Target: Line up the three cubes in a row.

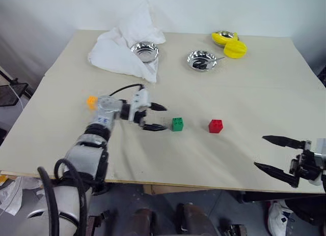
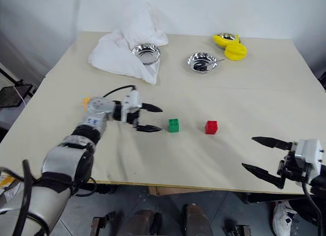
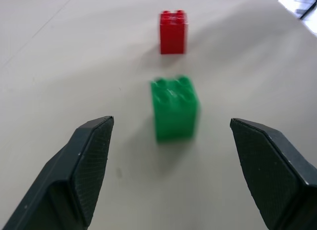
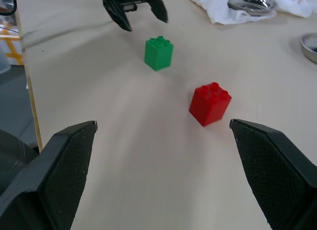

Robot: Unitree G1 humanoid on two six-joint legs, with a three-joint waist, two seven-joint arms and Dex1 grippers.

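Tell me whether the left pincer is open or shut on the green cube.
Open. The left pincer has its two black fingers spread apart, and the green cube stands free on the table just beyond the tips, touched by neither.

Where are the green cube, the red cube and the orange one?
green cube (image 1: 177, 124), left eye view, front face
red cube (image 1: 215, 126), left eye view, front face
orange cube (image 1: 91, 100), left eye view, visible top

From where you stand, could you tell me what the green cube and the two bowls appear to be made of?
The green cube looks like moulded plastic: uniform colour, slight sheen, round studs on top. The two bowls look like polished metal, probably steel: silvery, with mirror-like reflections inside. One sits on a white cloth, apparently soft fabric, since it folds and bunches.
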